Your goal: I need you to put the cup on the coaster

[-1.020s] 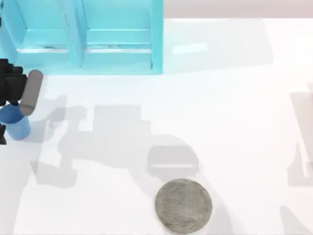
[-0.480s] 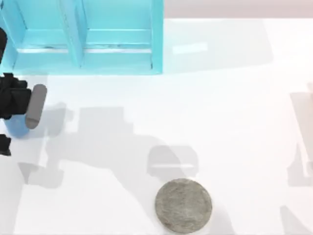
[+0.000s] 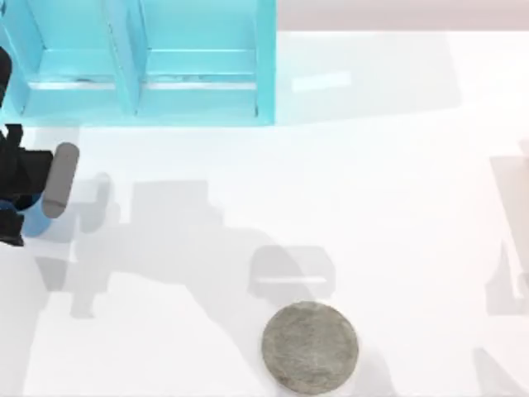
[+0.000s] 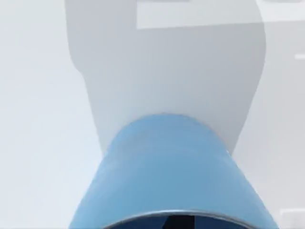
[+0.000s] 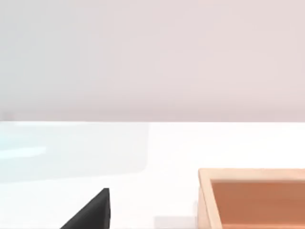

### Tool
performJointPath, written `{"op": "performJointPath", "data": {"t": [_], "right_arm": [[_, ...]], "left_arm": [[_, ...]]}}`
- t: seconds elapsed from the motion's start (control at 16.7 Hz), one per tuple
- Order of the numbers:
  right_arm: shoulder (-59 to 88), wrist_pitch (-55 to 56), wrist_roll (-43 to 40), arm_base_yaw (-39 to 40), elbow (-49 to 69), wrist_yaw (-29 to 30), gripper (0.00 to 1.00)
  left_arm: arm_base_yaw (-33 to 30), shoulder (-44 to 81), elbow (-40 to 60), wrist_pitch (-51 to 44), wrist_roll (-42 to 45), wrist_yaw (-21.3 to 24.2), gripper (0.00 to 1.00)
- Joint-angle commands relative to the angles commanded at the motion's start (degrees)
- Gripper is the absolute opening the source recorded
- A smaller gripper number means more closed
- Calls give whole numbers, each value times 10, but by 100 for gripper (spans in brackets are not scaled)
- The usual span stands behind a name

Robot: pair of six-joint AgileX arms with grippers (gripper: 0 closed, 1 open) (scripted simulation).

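Observation:
The blue cup (image 3: 35, 220) stands at the far left edge of the table, mostly covered from above by my left gripper (image 3: 29, 198), which sits right over it. In the left wrist view the cup (image 4: 167, 176) is very close, its light blue side turned up and its darker rim at the near edge. The grey speckled coaster (image 3: 310, 346) lies flat near the front edge of the table, far to the right of the cup. A black part of my right gripper (image 5: 90, 212) shows in the right wrist view, parked off to the right.
A large light-blue shelf unit (image 3: 149, 66) stands at the back left, just behind the cup. An open wooden box (image 5: 252, 200) sits close to the right gripper. White table (image 3: 372, 182) stretches between the cup and the coaster.
My left gripper has shifted slightly right and down over the cup, covering more of it. Its lower black part has moved in toward the cup. The coaster has not moved.

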Motion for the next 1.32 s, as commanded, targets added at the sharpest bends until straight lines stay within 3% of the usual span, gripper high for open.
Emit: {"op": "performJointPath", "data": {"t": [0.24,0.3,0.96,1.32], "right_arm": [[0,0,0,0,0,0,100],[0,0,0,0,0,0,100],[0,0,0,0,0,0,100],[0,0,0,0,0,0,100]], "left_arm": [[0,0,0,0,0,0,2],[0,0,0,0,0,0,0],[-12,1,4,-3,-16,0,0],[-126,9,40,-42,-205,-4,0]]}}
